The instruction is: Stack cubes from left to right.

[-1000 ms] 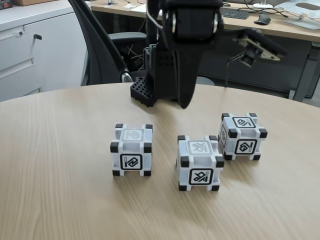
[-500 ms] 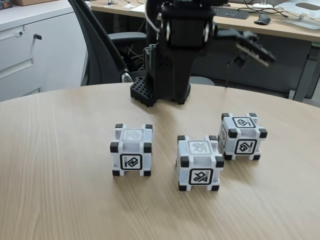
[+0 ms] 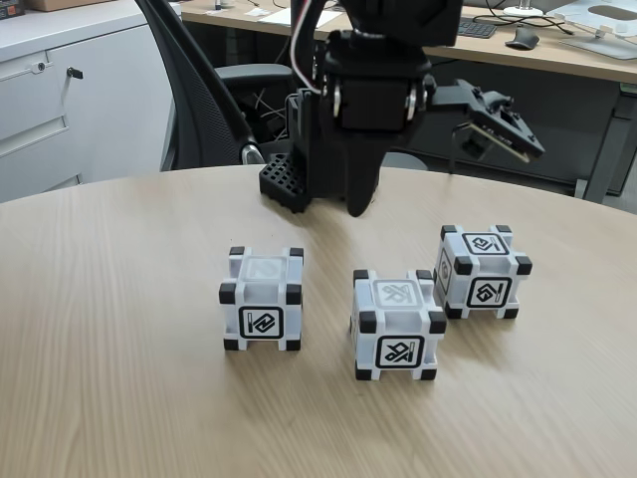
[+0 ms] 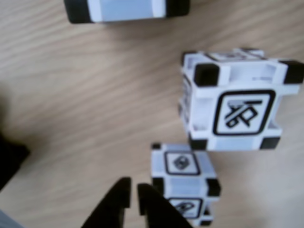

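Note:
Three white-grey cubes with black corners stand in a loose row on the wooden table in the fixed view: the left cube point(image 3: 262, 299), the middle cube point(image 3: 397, 324) and the right cube point(image 3: 482, 271), the last two almost touching. My black gripper point(image 3: 358, 205) hangs point-down above the table behind the row, between the left and middle cubes, touching none of them. In the wrist view the gripper point(image 4: 134, 191) is shut with nothing in it, right beside a small-looking cube point(image 4: 183, 183). A larger-looking cube point(image 4: 235, 102) lies beyond, and another cube point(image 4: 126, 8) is cut off at the top edge.
The arm's black base point(image 3: 299, 179) stands at the back of the round wooden table point(image 3: 119, 349). Behind it are an office chair point(image 3: 214, 100), a white cabinet point(image 3: 70, 100) and a desk. Bare tabletop lies left of and in front of the cubes.
The arm has swung and dipped: the gripper's body sits lower and its tip points down more narrowly. The wrist camera arm has tilted down on the right. The cubes have not moved.

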### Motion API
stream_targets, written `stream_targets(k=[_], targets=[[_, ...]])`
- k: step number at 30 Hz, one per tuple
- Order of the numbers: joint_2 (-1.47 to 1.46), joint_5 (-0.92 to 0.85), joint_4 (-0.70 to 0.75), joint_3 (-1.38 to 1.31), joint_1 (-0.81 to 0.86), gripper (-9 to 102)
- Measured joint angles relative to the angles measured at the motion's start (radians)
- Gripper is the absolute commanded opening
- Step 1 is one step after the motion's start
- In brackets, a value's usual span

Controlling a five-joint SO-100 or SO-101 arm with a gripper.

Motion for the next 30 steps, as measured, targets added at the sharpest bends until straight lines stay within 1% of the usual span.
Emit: stream_targets(k=[6, 9, 16, 17, 19, 20, 21, 29, 30], targets=[[0.000, 0.038, 0.000, 0.000, -0.158, 0], [0.000, 0.064, 0.000, 0.000, -0.272, 0], [0.000, 0.184, 0.000, 0.000, -0.466, 0], [0.000, 0.198, 0.000, 0.000, -0.477, 2], [0.000, 0.215, 0.000, 0.000, -0.505, 10], [0.000, 0.221, 0.000, 0.000, -0.523, 13], [0.000, 0.227, 0.000, 0.000, -0.525, 14], [0.000, 0.249, 0.000, 0.000, -0.515, 47], [0.000, 0.249, 0.000, 0.000, -0.515, 49]])
